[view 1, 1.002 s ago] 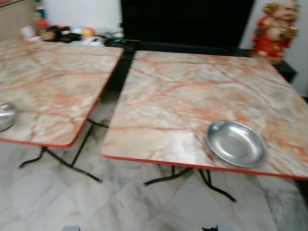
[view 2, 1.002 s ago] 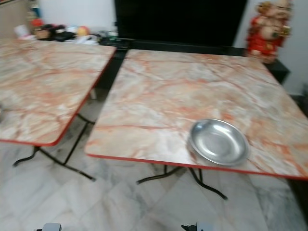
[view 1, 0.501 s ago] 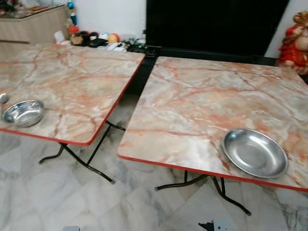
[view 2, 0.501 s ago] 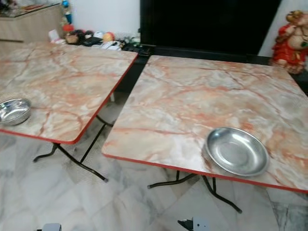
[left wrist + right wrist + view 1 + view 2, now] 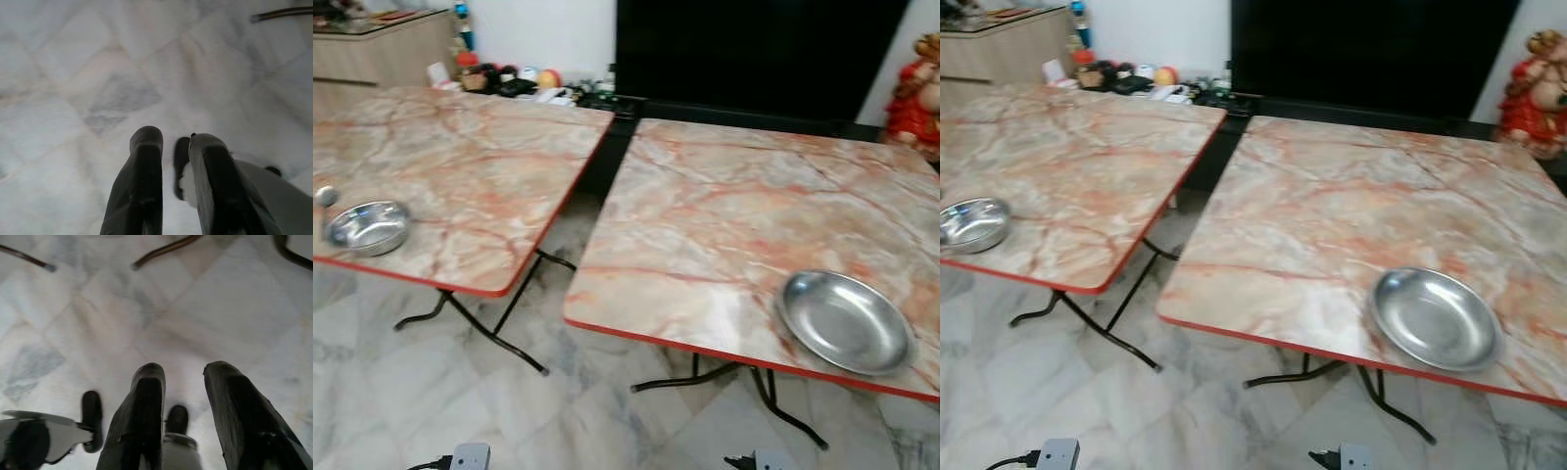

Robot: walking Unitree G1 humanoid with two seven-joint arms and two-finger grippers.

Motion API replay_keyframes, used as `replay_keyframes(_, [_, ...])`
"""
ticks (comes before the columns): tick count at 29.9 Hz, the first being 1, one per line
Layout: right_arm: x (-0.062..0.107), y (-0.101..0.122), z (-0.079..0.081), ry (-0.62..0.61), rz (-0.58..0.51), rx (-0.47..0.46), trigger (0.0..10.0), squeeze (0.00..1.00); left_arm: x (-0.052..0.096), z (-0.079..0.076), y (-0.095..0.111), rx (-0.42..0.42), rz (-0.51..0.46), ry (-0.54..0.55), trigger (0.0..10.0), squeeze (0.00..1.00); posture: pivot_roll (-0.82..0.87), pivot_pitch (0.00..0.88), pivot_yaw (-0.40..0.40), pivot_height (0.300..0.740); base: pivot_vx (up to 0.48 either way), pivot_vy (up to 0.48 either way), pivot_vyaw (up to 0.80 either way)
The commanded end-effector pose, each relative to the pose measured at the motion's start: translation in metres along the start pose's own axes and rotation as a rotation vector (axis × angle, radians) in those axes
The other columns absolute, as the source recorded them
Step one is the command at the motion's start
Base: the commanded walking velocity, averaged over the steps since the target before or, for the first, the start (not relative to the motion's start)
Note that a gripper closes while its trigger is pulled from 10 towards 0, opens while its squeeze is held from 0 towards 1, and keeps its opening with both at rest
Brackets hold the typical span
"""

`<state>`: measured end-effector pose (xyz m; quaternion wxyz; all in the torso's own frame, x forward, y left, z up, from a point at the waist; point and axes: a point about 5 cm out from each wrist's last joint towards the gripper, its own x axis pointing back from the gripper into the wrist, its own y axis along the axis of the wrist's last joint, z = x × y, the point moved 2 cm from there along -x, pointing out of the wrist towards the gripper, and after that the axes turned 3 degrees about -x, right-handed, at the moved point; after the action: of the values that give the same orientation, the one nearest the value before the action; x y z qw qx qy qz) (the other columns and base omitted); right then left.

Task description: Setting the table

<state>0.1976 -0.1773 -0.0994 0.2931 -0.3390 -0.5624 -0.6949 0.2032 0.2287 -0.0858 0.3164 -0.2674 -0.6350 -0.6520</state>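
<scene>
A pale marble-tiled floor (image 5: 431,392) spreads under two square folding tables with peach-veined marble tops and red edge trim, set side by side with an open lane between them running back to a dark low cabinet (image 5: 754,59) against the white wall. The left table (image 5: 480,176) carries a small steel bowl (image 5: 369,225) close to its near edge, a little right of the middle; something small and round and silvery (image 5: 325,196) sits just beside the bowl, too blurred to identify. Beyond that table's far edge, a wooden sideboard (image 5: 382,44) and a jumble of small objects (image 5: 509,80) line the wall. The right table (image 5: 1361,215) holds a wide shallow steel plate (image 5: 1435,318) near the middle of its near edge, just inside the red trim. A red figurine (image 5: 1538,93) stands past this table's far right corner. Black folding legs (image 5: 489,328) splay onto the floor below both tables.

Both arms hang low over bare floor. The left gripper (image 5: 168,147) has its fingers narrowly apart, holding nothing. The right gripper (image 5: 186,382) has its fingers somewhat wider apart, also holding nothing.
</scene>
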Motion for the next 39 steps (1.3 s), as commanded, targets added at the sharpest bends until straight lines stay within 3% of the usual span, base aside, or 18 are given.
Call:
replay_keyframes(1, [0.0,-0.003,0.005,0.013,0.011,-0.004,10.0,0.0,0.001,0.005,-0.002,0.011,0.008,0.015,10.0,0.0,0.08,0.045,-0.037,0.74,0.0,0.48,0.0])
replay_keyframes(22, [0.002,-0.014,0.004,0.013,0.042,0.011,10.0,0.0,0.003,0.012,-0.008,0.016,0.03,0.029,10.0,0.0,0.08,0.077,-0.03,0.74,0.0,0.48,0.0])
replay_keyframes(39, [0.003,-0.017,0.002,0.016,0.053,0.036,10.0,0.0,0.006,0.01,-0.019,0.028,0.054,0.032,10.0,0.0,0.09,0.05,-0.045,0.74,0.0,0.48,0.0])
